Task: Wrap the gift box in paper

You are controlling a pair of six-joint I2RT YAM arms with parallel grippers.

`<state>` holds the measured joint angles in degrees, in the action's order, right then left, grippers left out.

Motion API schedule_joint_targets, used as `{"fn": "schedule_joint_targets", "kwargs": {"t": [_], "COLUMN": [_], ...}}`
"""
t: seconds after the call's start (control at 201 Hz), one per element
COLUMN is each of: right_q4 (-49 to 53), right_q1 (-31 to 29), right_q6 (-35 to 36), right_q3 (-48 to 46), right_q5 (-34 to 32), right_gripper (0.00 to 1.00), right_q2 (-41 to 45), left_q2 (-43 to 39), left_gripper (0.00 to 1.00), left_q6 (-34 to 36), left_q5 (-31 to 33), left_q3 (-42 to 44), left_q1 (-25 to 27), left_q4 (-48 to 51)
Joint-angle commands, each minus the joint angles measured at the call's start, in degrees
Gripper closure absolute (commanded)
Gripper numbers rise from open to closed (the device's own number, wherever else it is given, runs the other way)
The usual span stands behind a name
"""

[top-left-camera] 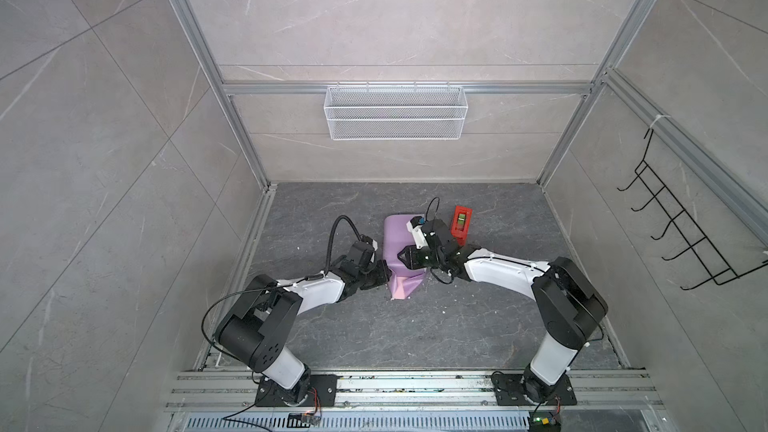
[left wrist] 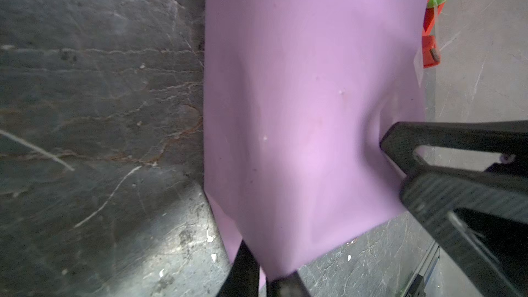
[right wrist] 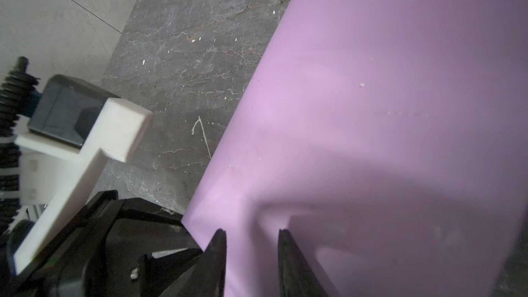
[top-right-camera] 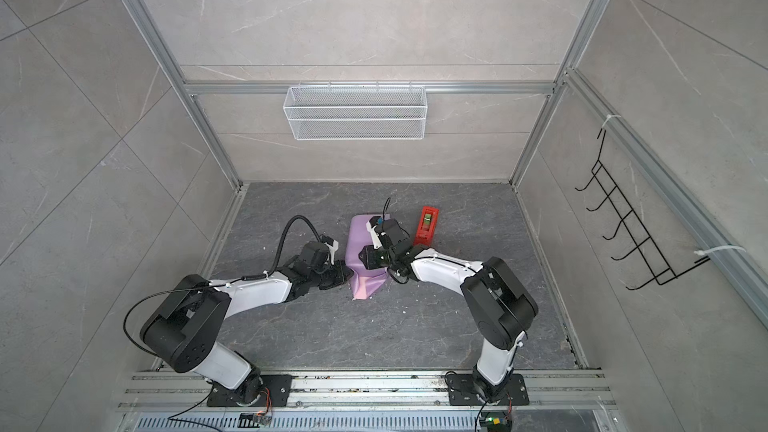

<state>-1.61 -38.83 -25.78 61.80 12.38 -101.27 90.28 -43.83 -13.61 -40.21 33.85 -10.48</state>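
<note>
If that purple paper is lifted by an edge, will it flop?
Probably floppy: the paper dents where the right gripper presses it. Likely light and easily creased: its loose end lies crumpled on the table.

Both arms rise from their bases and bend, with the forearms angled inward toward each other. The left gripper (left wrist: 264, 278) sits low, pinched closed on an edge of the paper (left wrist: 300, 110). The right gripper (right wrist: 251, 244) faces it, jaws partly apart.

Lilac paper (right wrist: 371, 110) fills most of the view, lying over the dark marbled table (right wrist: 185, 52); the right gripper (right wrist: 251, 255) points at it, jaws apart; a white bracket (right wrist: 114, 132) stands beside the paper's edge.
</note>
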Motion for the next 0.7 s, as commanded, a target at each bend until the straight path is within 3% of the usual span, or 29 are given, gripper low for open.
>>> {"fn": "schedule_joint_targets", "kwargs": {"t": [0.0, 0.697], "right_q4": [3.81, 3.80], "right_q1": [-0.22, -0.20], "right_q6": [-0.68, -0.74], "right_q3": [-2.11, -2.30], "right_q5": [-0.19, -0.25], "right_gripper": [0.66, 0.66], "right_q2": [-0.63, -0.72], "left_q2": [0.43, 5.60], "left_gripper": [0.91, 0.87], "left_q6": [-0.97, -0.52], "left_q5": [0.41, 6.02], "left_q3": [-0.65, -0.77], "left_q1": [0.43, 3.40], "left_q4": [-5.59, -11.38]}}
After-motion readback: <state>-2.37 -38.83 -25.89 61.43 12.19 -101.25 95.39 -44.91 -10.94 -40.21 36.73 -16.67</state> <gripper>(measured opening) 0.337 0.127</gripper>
